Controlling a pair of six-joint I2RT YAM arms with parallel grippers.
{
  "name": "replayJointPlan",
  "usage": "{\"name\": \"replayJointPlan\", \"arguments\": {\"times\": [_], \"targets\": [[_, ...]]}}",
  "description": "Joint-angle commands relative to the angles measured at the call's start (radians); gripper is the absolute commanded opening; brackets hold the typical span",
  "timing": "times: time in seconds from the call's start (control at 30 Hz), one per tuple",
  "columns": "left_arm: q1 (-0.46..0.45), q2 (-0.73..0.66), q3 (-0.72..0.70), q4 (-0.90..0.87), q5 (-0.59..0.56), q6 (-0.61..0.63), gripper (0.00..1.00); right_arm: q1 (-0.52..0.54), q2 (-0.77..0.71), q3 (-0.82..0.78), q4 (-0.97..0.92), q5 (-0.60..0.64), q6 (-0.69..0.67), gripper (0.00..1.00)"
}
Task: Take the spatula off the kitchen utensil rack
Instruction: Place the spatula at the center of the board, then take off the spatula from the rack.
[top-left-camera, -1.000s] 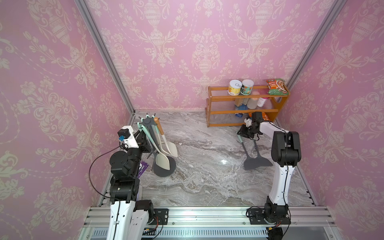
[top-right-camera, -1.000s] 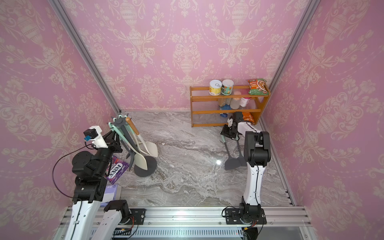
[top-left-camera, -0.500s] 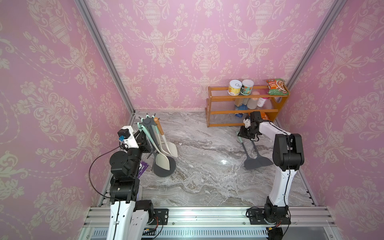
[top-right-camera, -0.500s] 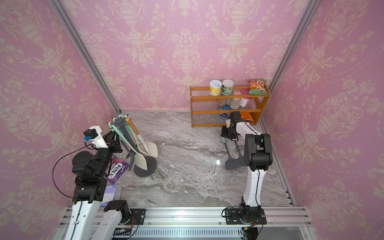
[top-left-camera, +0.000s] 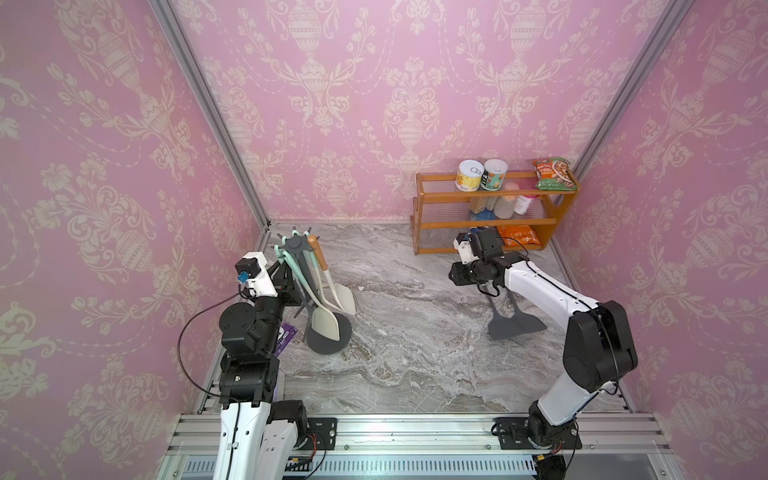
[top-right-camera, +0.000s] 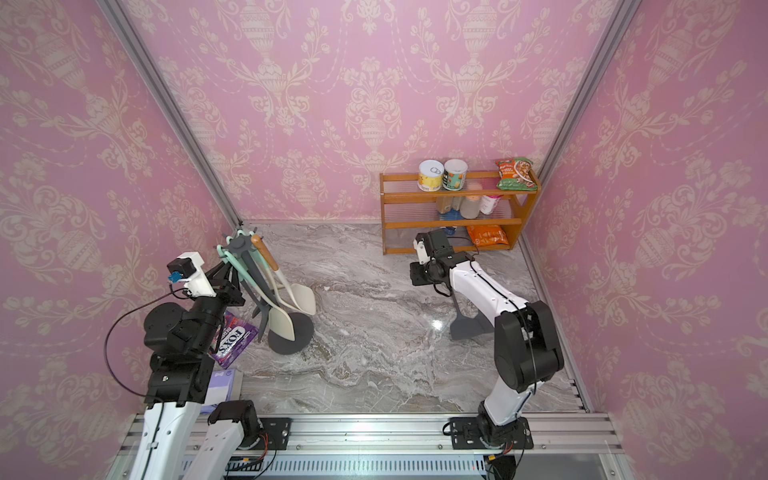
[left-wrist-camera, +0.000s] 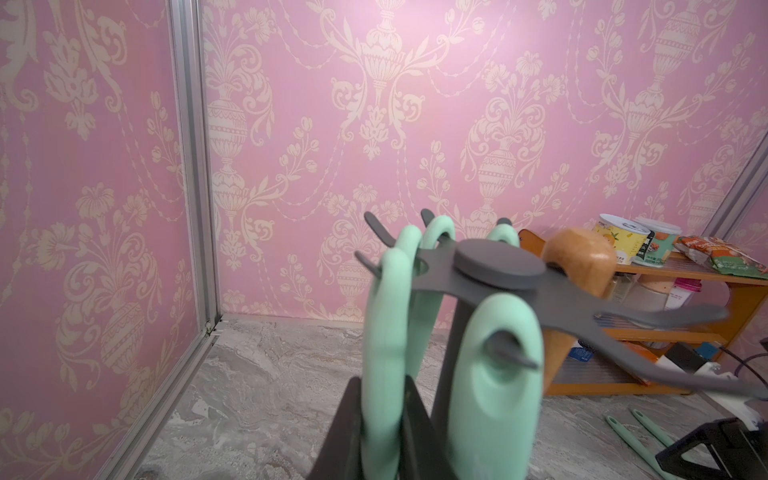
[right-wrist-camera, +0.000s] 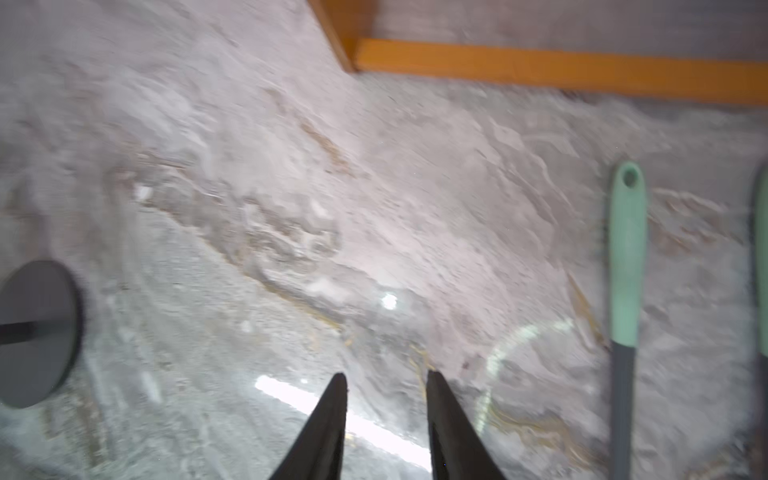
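Left fingers (left-wrist-camera: 345, 436) are clamped narrow on the mint handle of a hanging utensil (left-wrist-camera: 384, 332), just under the crown of the kitchen utensil rack (left-wrist-camera: 498, 266). Probable purpose: steadying the light stand against tipping. Right fingers (right-wrist-camera: 328, 428) stand a little apart with nothing between them, pointed down at bare tabletop (right-wrist-camera: 374, 208); that view is blurred. The dark grey spatula (top-left-camera: 515, 326) lies flat on the tabletop under the right forearm, well apart from the rack, so I judge it already off its hook. One mint handle (right-wrist-camera: 627, 249) lies near the right fingers, with a second at the frame edge; which is the spatula's, cannot tell. The rack stands close to the left wall, two cream heads (top-left-camera: 324, 324) hanging over its disc base (top-left-camera: 328, 343). A purple packet (top-right-camera: 232, 336) lies just beside the base. The orange shelf (top-left-camera: 486, 224) sits right behind the right wrist, so there is little room rearward. The middle tabletop is open, the easiest way out.
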Motion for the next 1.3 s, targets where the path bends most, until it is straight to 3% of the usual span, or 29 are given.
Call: {"name": "replayJointPlan", "arguments": {"times": [0.0, 0.07, 0.17, 0.27, 0.77, 1.03, 1.27], "targets": [[0.004, 0.002, -0.009, -0.039, -0.006, -0.018, 0.01, 0.027, -0.085, -0.078, 0.401, -0.280, 0.064, 0.36], [0.004, 0.004, -0.007, -0.039, -0.005, -0.020, 0.01, 0.060, -0.087, -0.080, 0.542, -0.356, 0.084, 0.37], [0.004, 0.010, -0.004, -0.036, -0.005, -0.020, 0.01, 0.123, -0.049, -0.029, 0.579, -0.407, 0.021, 0.38], [0.004, 0.015, 0.003, -0.042, -0.004, -0.017, 0.01, 0.167, -0.004, 0.016, 0.647, -0.466, -0.004, 0.46], [0.003, 0.035, 0.016, -0.051, 0.002, -0.016, 0.01, 0.320, 0.252, 0.350, 0.733, -0.645, -0.019, 0.51], [0.003, 0.033, 0.019, -0.059, -0.002, -0.014, 0.01, 0.404, 0.322, 0.481, 0.579, -0.609, -0.177, 0.51], [0.004, 0.047, 0.019, -0.053, 0.007, -0.018, 0.00, 0.455, 0.371, 0.549, 0.555, -0.585, -0.216, 0.49]]}}
